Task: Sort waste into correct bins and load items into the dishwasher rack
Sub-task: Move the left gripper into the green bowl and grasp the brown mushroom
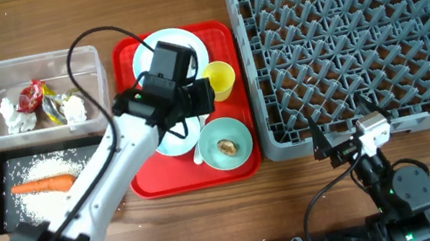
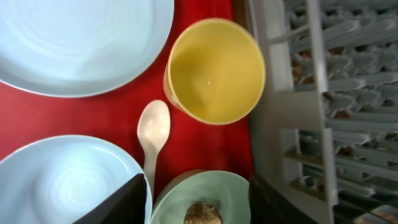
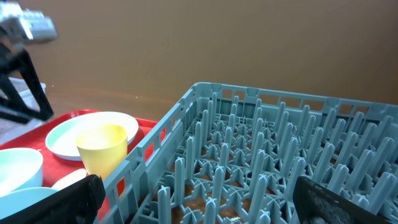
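Fingers [image 2: 118, 205] of the left gripper [image 1: 199, 98] are hovering above the red plastic tray [image 1: 164, 183], near the small yellow plastic cup [image 2: 214, 71]; grip unclear. The right gripper [image 1: 322, 144] is gaping empty beside the grey pegged rack [image 1: 341, 27].

Yellow cup [image 2: 214, 70] stands upright on the red tray [image 2: 81, 115], just beside the grey rack [image 2: 336, 93]. Pale blue plate [image 2: 74, 37] is up top left. White spoon [image 2: 153, 134] lies between the blue bowl [image 2: 62, 183] and the green bowl [image 2: 211, 186], which holds a brown lump [image 2: 200, 213].

The tray [image 1: 220, 35] is red, the cup [image 1: 219, 80] yellow, the plate [image 1: 188, 41] pale blue — the rack [image 1: 359, 33] grey.
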{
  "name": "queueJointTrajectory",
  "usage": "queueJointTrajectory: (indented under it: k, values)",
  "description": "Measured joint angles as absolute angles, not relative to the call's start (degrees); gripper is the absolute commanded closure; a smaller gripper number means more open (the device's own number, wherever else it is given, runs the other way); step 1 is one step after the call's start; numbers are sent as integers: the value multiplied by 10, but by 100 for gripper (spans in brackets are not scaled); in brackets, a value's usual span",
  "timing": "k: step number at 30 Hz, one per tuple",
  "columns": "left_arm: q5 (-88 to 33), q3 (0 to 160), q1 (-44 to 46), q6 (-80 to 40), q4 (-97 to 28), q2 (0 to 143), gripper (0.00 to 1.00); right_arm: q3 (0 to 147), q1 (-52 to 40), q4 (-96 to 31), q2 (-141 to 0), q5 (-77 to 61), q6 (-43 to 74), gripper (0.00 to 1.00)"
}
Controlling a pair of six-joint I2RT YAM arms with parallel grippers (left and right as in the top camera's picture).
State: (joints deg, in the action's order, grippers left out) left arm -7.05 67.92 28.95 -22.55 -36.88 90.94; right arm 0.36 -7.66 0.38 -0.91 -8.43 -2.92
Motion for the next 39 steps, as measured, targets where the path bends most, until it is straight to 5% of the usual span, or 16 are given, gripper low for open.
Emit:
queueJointTrajectory:
  k: [26, 33, 39]
  values:
    - [-43, 679, 399, -221, -411, 1011, 42, 4, -77, 4, -9, -84, -29, 0]
    - [-41, 679, 416, -221, -412, 1063, 61, 4, -77, 4, -9, -84, -29, 0]
    - [-37, 679, 416, -217, -415, 1069, 66, 4, -77, 4, -9, -84, -29, 0]
